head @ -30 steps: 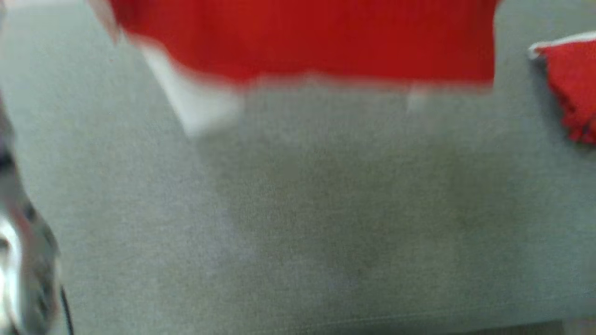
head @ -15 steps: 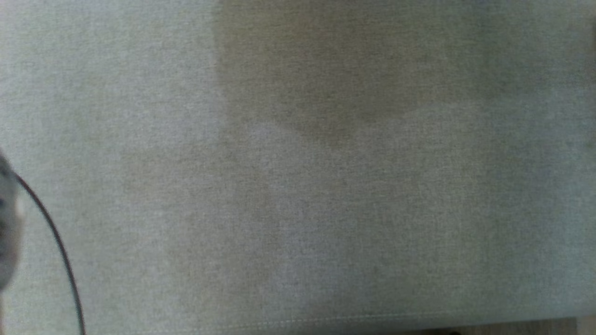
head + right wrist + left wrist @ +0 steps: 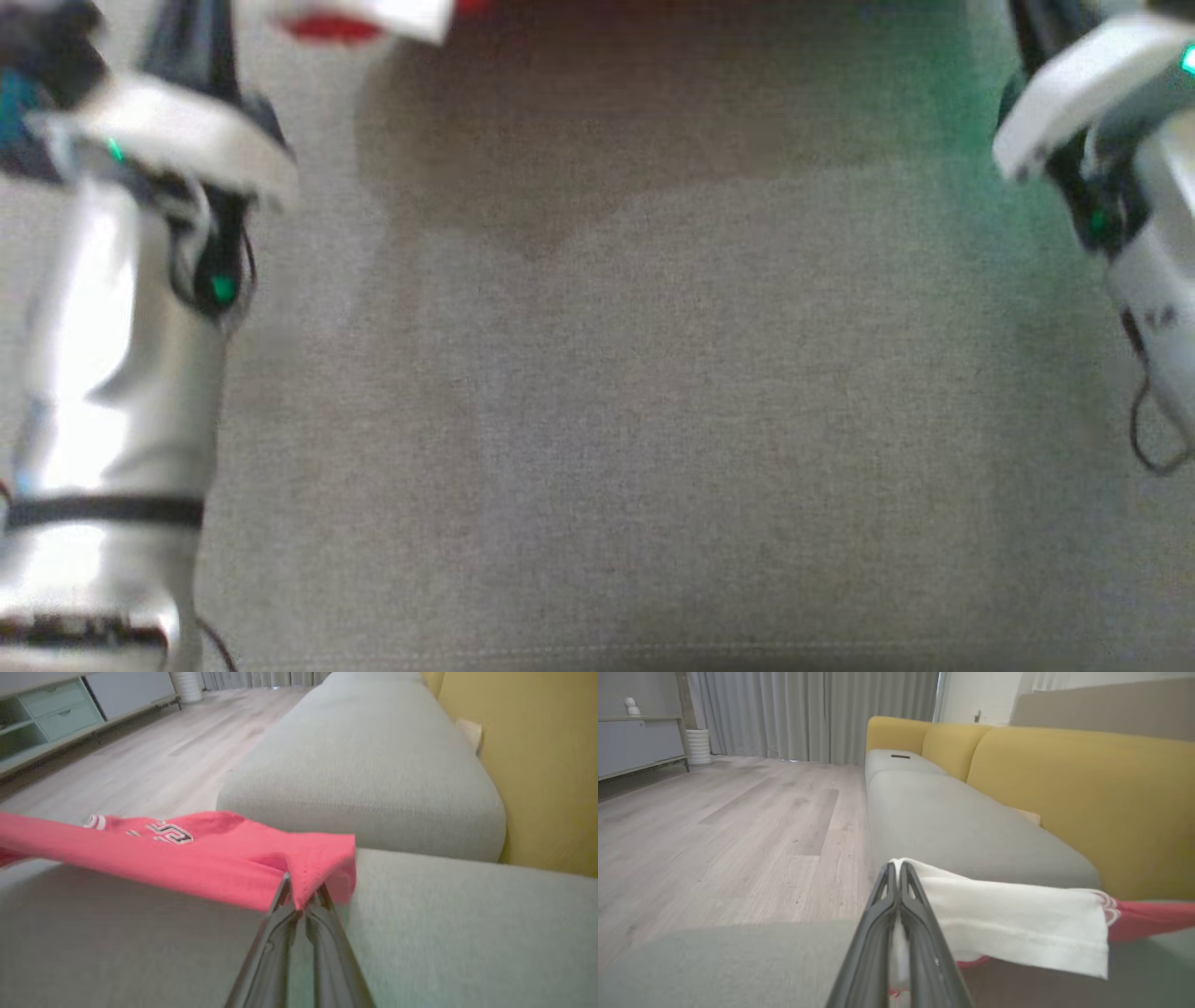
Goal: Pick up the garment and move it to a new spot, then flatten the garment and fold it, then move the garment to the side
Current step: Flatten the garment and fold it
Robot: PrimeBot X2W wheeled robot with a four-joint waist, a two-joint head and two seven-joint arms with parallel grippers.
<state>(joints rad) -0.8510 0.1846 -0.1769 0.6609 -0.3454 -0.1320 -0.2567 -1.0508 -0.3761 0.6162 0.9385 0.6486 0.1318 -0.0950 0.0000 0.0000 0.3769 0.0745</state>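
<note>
The head camera looks steeply down, close over the sofa seat, with the garment at the frame's top edge. Both wrist cameras sit low, sighting along the left gripper and right gripper toward the same far cushion and yellow backrest.

Left end effector and right end effector are both pinched closed.

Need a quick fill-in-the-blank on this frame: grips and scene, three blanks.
1. The left gripper pinches the ____ end of the garment.
2. The right gripper pinches its ____ part.
3. The sofa backrest is ____.
Missing words: white; red; yellow.
</note>
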